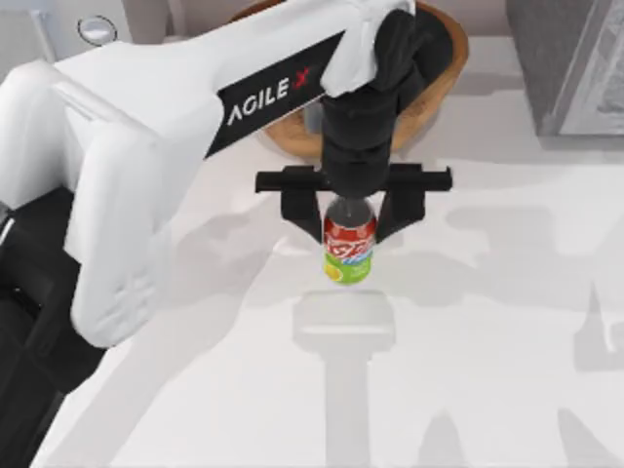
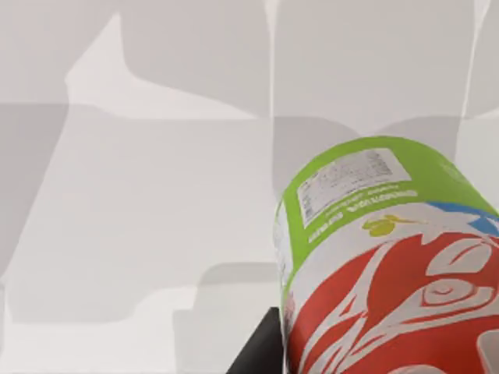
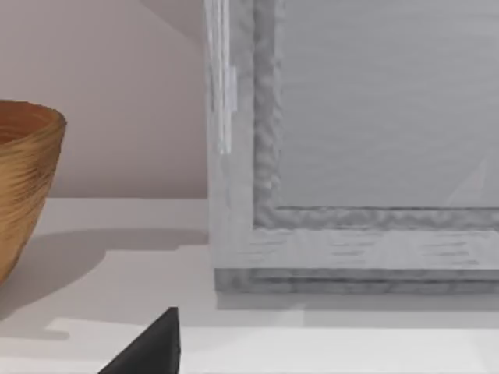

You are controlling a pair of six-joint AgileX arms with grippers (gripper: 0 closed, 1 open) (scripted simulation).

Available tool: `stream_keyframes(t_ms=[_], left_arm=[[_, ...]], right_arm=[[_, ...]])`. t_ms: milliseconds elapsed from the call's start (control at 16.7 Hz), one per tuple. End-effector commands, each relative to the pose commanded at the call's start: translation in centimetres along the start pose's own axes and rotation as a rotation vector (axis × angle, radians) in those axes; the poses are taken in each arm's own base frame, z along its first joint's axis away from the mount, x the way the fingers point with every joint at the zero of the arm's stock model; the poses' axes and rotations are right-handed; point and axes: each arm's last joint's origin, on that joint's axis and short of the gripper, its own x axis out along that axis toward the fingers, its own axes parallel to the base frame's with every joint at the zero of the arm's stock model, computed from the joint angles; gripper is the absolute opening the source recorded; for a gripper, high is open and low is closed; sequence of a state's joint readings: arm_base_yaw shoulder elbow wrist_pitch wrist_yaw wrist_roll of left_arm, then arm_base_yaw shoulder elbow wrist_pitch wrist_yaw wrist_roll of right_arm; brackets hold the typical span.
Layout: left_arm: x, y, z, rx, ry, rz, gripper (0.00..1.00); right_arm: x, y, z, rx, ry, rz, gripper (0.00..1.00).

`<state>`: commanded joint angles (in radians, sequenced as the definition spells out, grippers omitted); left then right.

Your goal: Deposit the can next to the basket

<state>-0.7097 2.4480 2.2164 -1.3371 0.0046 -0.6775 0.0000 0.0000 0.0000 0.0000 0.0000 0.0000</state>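
The can, red above a blue stripe and lime-green at the bottom, hangs upright between the black fingers of my left gripper, which is shut on its upper part. Its shadow lies on the table just below it in the top view. Close up in the left wrist view, the can points its green end toward the table. The brown woven basket stands just behind the gripper at the table's back, partly hidden by my left arm. It also shows in the right wrist view as the basket. A tip of my right gripper shows there.
A grey framed block stands at the back right, to the right of the basket; it is the grey block in the right wrist view. A small white object with a round top sits at the back left.
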Motion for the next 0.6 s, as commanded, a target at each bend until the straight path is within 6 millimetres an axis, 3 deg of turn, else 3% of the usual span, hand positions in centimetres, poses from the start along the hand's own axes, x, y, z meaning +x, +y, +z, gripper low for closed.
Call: stream_keyframes(t_ms=[480, 600], left_arm=[[0.00, 0.00, 0.00, 0.000, 0.000, 0.000, 0.98], [0.00, 0.00, 0.00, 0.000, 0.000, 0.000, 1.00]], right_arm=[[0.00, 0.00, 0.00, 0.000, 0.000, 0.000, 1.00], [0.00, 0.00, 0.00, 0.000, 0.000, 0.000, 1.00]])
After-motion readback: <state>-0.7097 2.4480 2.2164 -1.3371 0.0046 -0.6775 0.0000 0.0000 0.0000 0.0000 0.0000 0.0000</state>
